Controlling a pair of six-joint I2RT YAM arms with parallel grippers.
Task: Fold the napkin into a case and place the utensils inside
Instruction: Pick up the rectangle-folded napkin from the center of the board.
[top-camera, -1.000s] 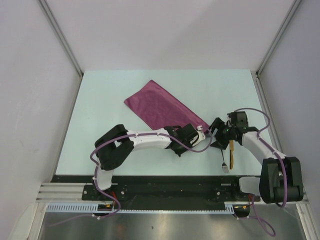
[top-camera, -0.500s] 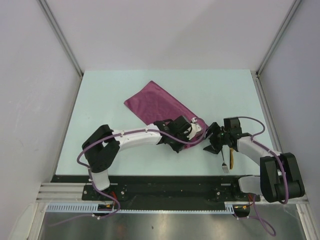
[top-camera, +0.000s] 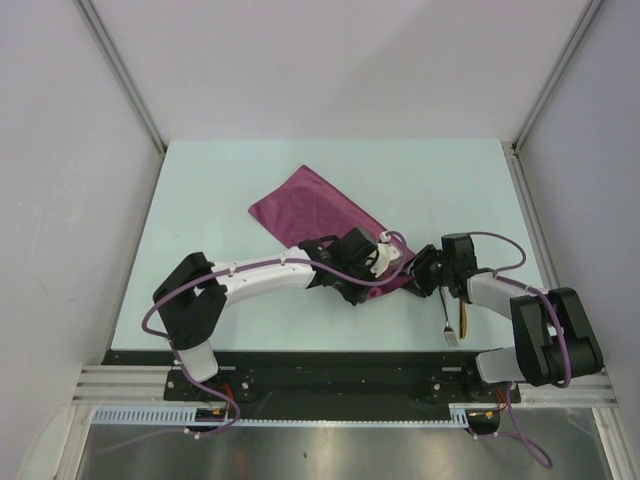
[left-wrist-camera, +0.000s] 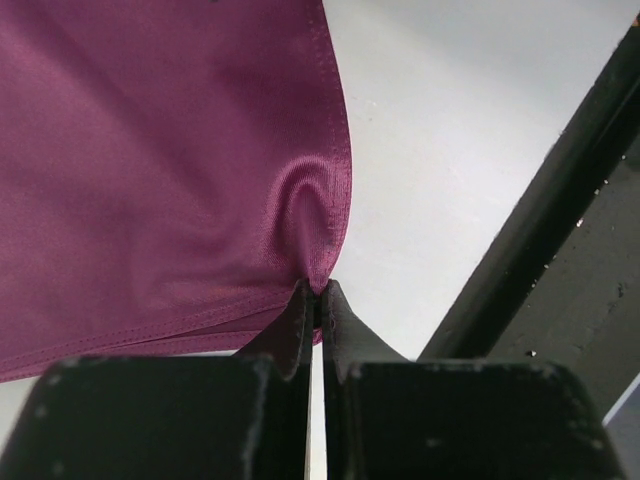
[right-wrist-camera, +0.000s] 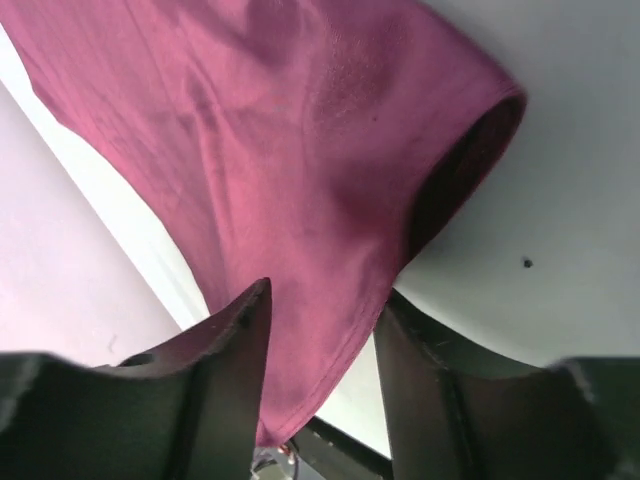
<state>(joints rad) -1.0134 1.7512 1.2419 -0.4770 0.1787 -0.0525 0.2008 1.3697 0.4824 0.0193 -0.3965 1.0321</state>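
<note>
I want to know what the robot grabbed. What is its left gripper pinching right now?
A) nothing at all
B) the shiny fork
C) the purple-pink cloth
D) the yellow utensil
C: in the left wrist view, the left gripper has its jaws pressed together on a puckered bit of the napkin at its hemmed edge.

I have the narrow plum-magenta cloth case (top-camera: 315, 210) lying slantwise on the pale flat table (top-camera: 200, 200). At the case's near-right end, my left gripper (left-wrist-camera: 318, 298) sits to its left and my right gripper (right-wrist-camera: 322, 330) to its right. The slim silver and golden-yellow utensils (top-camera: 461, 312) lie on the table, nearer me and right of that end.
</note>
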